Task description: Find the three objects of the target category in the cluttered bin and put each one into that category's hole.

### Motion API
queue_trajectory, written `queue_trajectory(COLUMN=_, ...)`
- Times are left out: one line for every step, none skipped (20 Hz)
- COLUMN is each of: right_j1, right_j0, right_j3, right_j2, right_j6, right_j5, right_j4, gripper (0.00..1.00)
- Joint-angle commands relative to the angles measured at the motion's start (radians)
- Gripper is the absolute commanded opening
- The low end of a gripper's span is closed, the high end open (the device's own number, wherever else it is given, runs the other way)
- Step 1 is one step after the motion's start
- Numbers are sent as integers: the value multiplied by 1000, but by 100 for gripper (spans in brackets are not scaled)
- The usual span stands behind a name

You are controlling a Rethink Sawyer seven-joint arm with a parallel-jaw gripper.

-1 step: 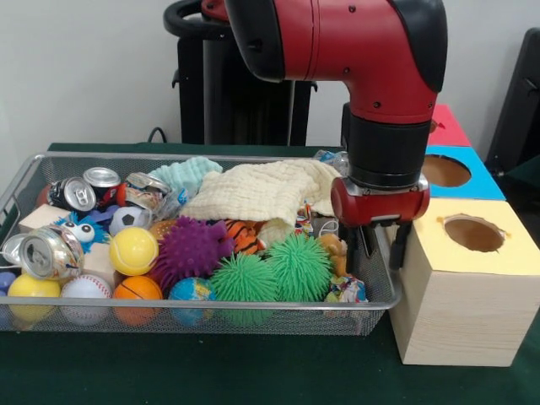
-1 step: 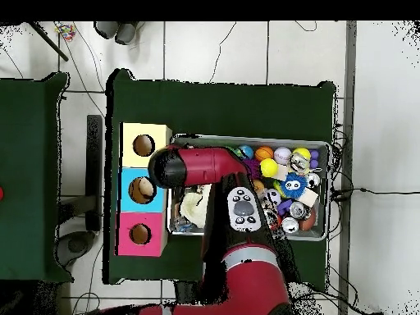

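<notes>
My fingers (image 1: 380, 247) hang parted and empty at the wire bin's (image 1: 384, 291) end nearest the yellow box (image 1: 464, 291) — dropping from here, I judge they'd catch the rim. Balls — maybe my targets — lie heaped far across.

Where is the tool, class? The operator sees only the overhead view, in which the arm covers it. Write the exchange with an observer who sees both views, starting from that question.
Observer: The tool hangs low at the end of the wire bin, right beside the yellow-topped box.
Operator: Is it holding anything?
Observer: No. It is open, with nothing showing between its fingers.
Operator: What lies in the bin near it, under the arm?
Observer: Two green spiky balls sit side by side at the bin's front.
</notes>
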Motion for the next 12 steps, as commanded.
queue_trajectory(right_j1=17, right_j0=52, right_j3=152, right_j2=83, right_j6=214, right_j5=-223, right_j4=-14, gripper=100)
queue_trajectory(right_j1=12, right_j0=55, right_j3=188, right_j2=88, right_j6=232, right_j5=-256, right_j4=-14, gripper=100)
queue_trajectory(right_j1=4, right_j0=55, right_j3=226, right_j2=97, right_j6=249, right_j5=-284, right_j4=-10, gripper=100)
queue_trajectory(right_j1=-5, right_j0=57, right_j3=258, right_j2=103, right_j6=259, right_j5=-301, right_j4=-7, gripper=100)
queue_trajectory(right_j1=-14, right_j0=56, right_j3=291, right_j2=112, right_j6=266, right_j5=-314, right_j4=-4, gripper=100)
queue_trajectory(right_j1=-21, right_j0=59, right_j3=320, right_j2=116, right_j6=273, right_j5=-324, right_j4=1, gripper=100)
queue_trajectory(right_j1=-29, right_j0=64, right_j3=346, right_j2=116, right_j6=280, right_j5=-345, right_j4=4, gripper=100)
queue_trajectory(right_j1=-36, right_j0=63, right_j3=370, right_j2=121, right_j6=284, right_j5=-362, right_j4=6, gripper=100)
queue_trajectory(right_j1=-42, right_j0=62, right_j3=393, right_j2=127, right_j6=288, right_j5=-378, right_j4=8, gripper=100)
queue_trajectory(right_j1=-47, right_j0=51, right_j3=418, right_j2=143, right_j6=284, right_j5=-393, right_j4=7, gripper=100)
queue_trajectory(right_j1=-51, right_j0=42, right_j3=439, right_j2=155, right_j6=284, right_j5=-412, right_j4=5, gripper=100)
queue_trajectory(right_j1=-59, right_j0=43, right_j3=454, right_j2=155, right_j6=285, right_j5=-420, right_j4=9, gripper=100)
